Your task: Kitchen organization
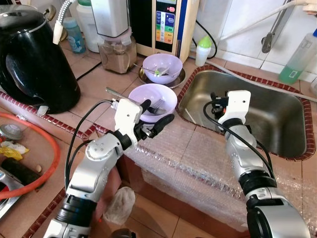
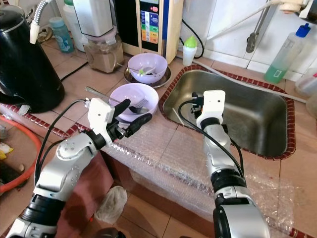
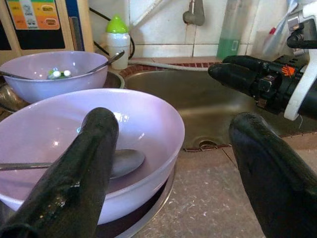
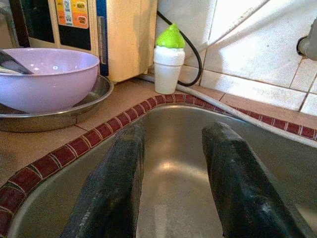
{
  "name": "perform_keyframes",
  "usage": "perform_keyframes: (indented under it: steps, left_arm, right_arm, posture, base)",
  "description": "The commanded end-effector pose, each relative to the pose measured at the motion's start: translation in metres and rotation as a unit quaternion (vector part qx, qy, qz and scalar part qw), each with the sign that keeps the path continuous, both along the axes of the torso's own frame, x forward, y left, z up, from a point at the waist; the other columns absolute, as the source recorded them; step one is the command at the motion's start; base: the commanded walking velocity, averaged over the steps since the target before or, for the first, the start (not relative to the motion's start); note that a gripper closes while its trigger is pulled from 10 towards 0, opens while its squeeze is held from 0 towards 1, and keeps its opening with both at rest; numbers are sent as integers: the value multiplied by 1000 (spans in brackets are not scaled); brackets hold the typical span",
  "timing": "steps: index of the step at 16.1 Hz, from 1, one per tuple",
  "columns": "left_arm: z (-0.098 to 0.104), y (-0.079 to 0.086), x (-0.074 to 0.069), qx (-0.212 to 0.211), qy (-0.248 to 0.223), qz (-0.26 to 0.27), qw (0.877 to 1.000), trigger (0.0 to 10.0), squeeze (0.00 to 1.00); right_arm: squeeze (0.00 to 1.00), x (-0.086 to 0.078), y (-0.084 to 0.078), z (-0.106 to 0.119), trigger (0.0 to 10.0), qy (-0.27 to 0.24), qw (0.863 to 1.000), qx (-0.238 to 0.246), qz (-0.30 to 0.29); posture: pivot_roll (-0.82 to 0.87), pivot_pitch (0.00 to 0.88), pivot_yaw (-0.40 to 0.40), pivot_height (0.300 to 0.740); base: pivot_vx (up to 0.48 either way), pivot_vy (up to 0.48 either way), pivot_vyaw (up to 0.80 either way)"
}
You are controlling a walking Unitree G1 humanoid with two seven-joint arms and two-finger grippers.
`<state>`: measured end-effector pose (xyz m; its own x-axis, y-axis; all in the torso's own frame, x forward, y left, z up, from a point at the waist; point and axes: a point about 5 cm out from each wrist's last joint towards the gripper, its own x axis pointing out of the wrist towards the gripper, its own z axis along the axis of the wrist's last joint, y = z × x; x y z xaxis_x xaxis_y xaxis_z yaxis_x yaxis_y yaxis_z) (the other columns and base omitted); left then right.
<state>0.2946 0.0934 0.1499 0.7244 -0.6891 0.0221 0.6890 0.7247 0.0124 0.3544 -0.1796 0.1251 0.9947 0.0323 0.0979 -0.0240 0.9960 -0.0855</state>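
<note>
The sink [image 1: 277, 119] is sunk into the counter [image 1: 99, 79] toward its right end, and the right gripper [image 4: 171, 173] hangs over the basin with its jaws a little apart and empty. Just beside the sink's left rim, near the counter's front edge, sits the near bowl [image 1: 161, 96] on a metal plate with a spoon [image 3: 119, 161] inside. The left gripper [image 1: 157, 120] has its jaws spread wide, straddling the near rim, holding nothing. The bowl looks like light, stiff, smooth plastic, likely slippery, so pinching the rim wall seems best, kept level because the loose spoon could slide.
</note>
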Motion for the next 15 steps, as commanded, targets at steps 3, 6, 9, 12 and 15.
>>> perform_keyframes:
  steps: [3, 6, 9, 12, 15]
  left_arm:
    - [12, -1, 3, 30, -29, -4, 999, 10000, 1000]
    - [21, 2, 5, 29, -72, 54, 995, 10000, 1000]
    - [47, 14, -4, -17, -147, 132, 980, 10000, 1000]
    - [63, 27, -13, -67, -182, 195, 962, 10000, 1000]
    - [50, 44, -30, -53, -163, 225, 959, 10000, 1000]
  right_arm:
    - [1000, 0, 6, 1, 10000, -7, 1000, -14, 21]
    - [1000, -9, 13, -3, 10000, -9, 999, -9, 47]
    - [0, -29, 26, -9, 10000, -4, 998, -10, 63]
    - [349, -37, 33, -11, 10000, 7, 998, 9, 59]
    - [1000, -43, 43, -9, 10000, 10, 998, 11, 66]
  posture:
    - [-11, 0, 24, 740]
    - [-13, 0, 17, 740]
    - [-4, 0, 6, 740]
    - [1, 0, -4, 740]
    - [12, 0, -15, 740]
  base:
    - [0, 0, 0]
    - [0, 0, 0]
    - [0, 0, 0]
    - [0, 0, 0]
    - [0, 0, 0]
